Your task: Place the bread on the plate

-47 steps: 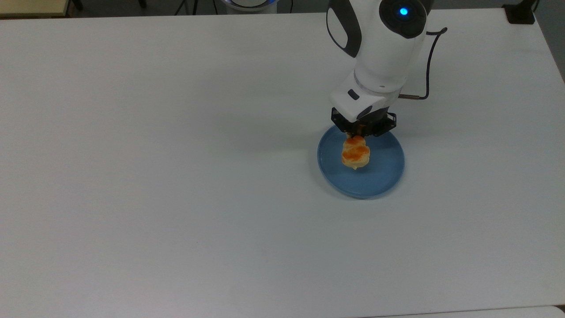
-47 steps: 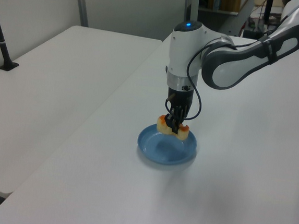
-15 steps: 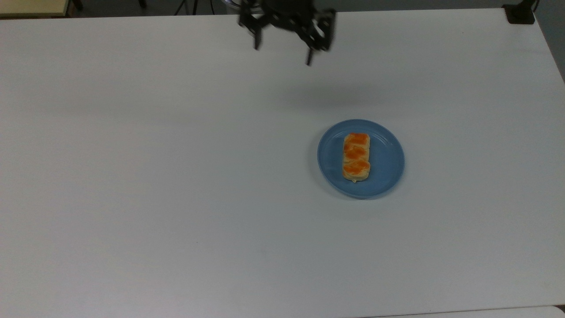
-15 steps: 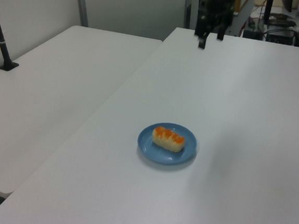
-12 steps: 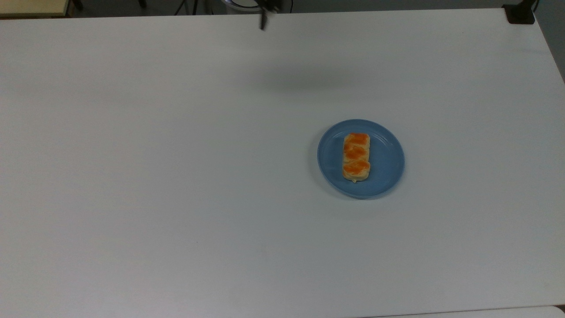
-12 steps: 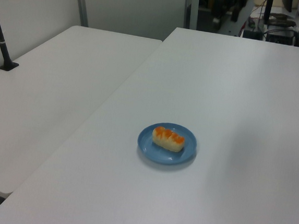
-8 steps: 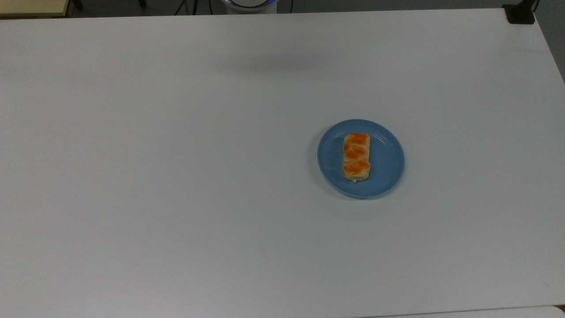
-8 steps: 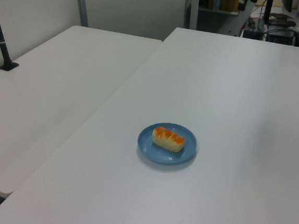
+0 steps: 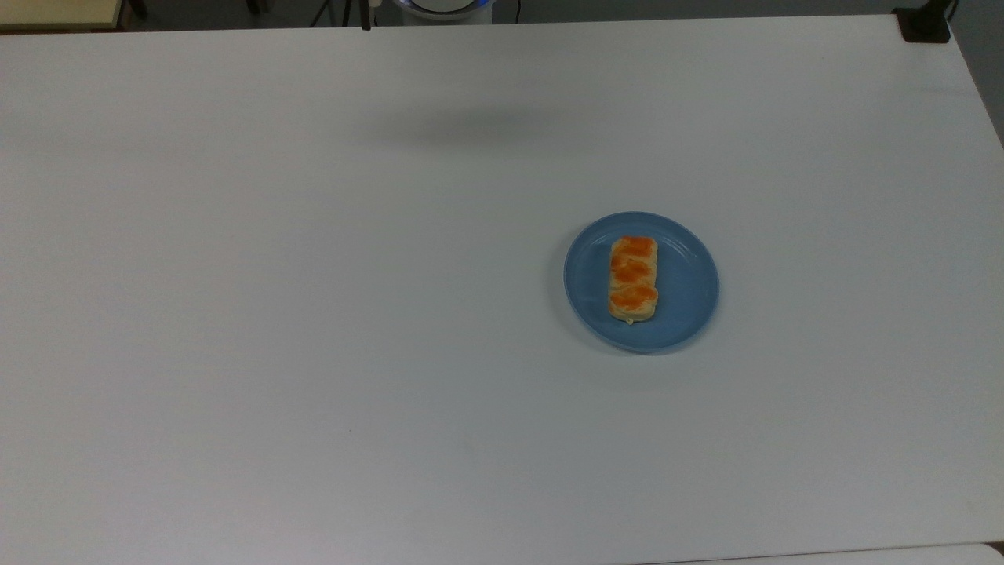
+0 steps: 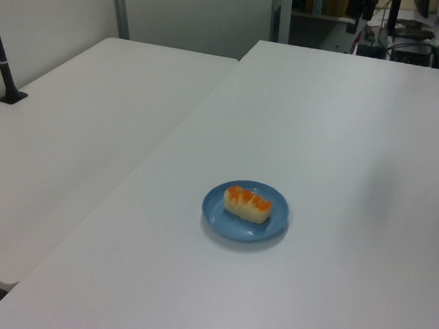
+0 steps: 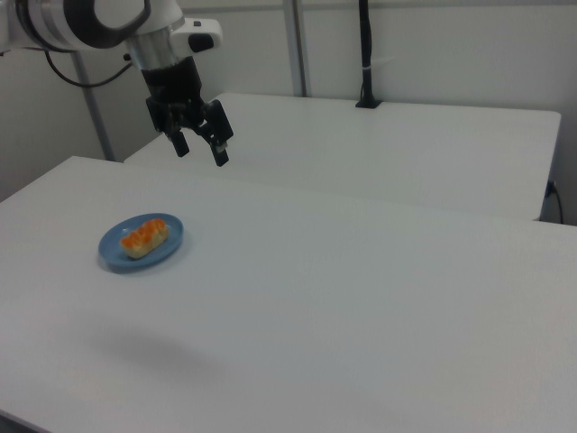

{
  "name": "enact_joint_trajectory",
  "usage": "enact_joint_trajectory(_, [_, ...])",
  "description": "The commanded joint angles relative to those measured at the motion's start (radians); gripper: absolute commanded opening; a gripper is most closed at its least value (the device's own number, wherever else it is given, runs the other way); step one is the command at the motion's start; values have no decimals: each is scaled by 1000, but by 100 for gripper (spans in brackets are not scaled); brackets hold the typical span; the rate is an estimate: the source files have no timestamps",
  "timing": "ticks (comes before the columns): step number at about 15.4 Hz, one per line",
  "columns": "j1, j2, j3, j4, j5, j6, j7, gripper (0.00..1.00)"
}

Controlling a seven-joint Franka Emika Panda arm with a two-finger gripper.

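**Top view: bread lying on the blue plate, claw raised and empty**

Top view looks straight down on a wide white bench (image 9: 314,314). A round, shallow blue plate with a raised rim (image 9: 690,271) sits right of the middle of the bench in the top view, well away from every edge. On it lies a small oblong pale-cream bread bun with three orange-brown glazed patches along its top (image 9: 633,279). The bun rests flat, wholly inside the rim, slightly toward the top view's left half of the plate, with its long side running toward the far and near edges of the bench. A soft grey shadow lies on the bench near the far edge.

Left view shows the same plate (image 10: 233,226) with the bread (image 10: 247,204) lying across it, glazed side up. A second white bench (image 10: 76,136) stands alongside, on the left view's left.

Right view shows the white robot arm (image 11: 99,20) reaching in from the upper left corner of the right view. Its black two-finger claw (image 11: 200,147) hangs in the air, pointing down, above the far edge of the bench and well apart from the plate (image 11: 167,248) and the bread (image 11: 144,239). The claw's two fingers stand clearly apart, with nothing between them.
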Motion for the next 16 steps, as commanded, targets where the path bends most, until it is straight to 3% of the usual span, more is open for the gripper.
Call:
enact_joint_trajectory(1, [5,-23,-6,-29,4,21,-21,100])
enact_joint_trajectory(7, [4,-23,-11,-22,4,13,-147,100])
enact_joint_trajectory(16, [5,-22,-11,-8,13,-25,-138,100])
